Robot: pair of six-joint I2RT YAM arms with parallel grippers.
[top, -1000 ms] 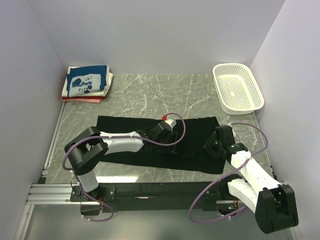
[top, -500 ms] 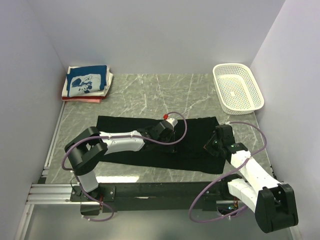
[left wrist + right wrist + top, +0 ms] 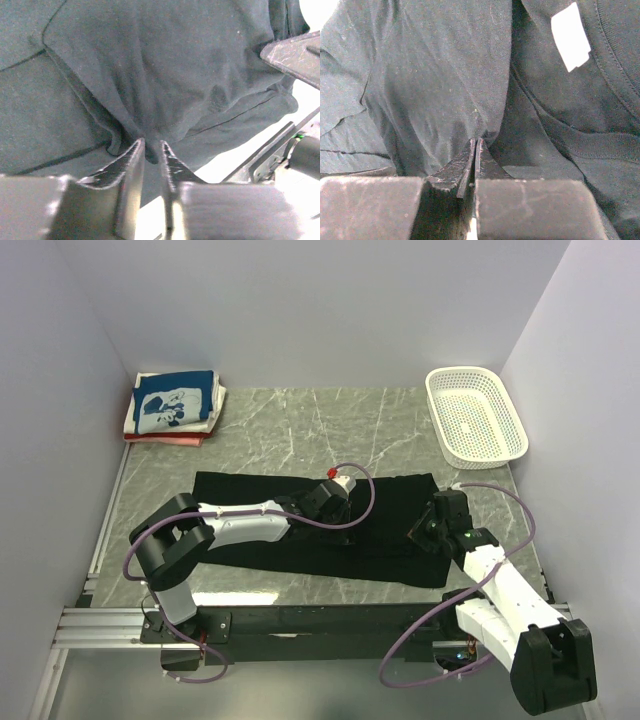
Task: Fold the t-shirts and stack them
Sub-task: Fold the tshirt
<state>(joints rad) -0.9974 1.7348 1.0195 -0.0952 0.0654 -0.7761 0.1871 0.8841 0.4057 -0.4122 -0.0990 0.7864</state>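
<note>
Left claw [image 3: 151, 146] and right claw [image 3: 474, 143] both grip one garment. Each pair of fingers is drawn together on a raised pinch of black cloth, the left with a narrow fold filling the gap, the right almost tip to tip. Grey marbled stone-look surface [image 3: 300, 430] carries everything. Plain black short-sleeved cloth t-shirt [image 3: 250, 488] lies spread lengthwise across the near middle of the surface, in front of both arm bases, flattened but creased. The left claw [image 3: 335, 495] holds it near its middle, about midway between the far and near edges; the right claw [image 3: 425, 530] holds its right-hand end, by the neck. Two spaced holds on one garment suggest that a fold is being prepared: lifted at two points, the cloth should travel as a straight line rather than sag. White perforated plastic oval basket [image 3: 478, 420] stands at the far right corner, well apart from the shirt. Stack of folded t-shirts [image 3: 172, 402], blue with white print on top and white and red beneath, sits in the far left corner, presumably the destination, out of the working area. Small white rectangular neck label [image 3: 571, 37] shows inside the collar, just beyond the right claw, marking that end as the neck.
</note>
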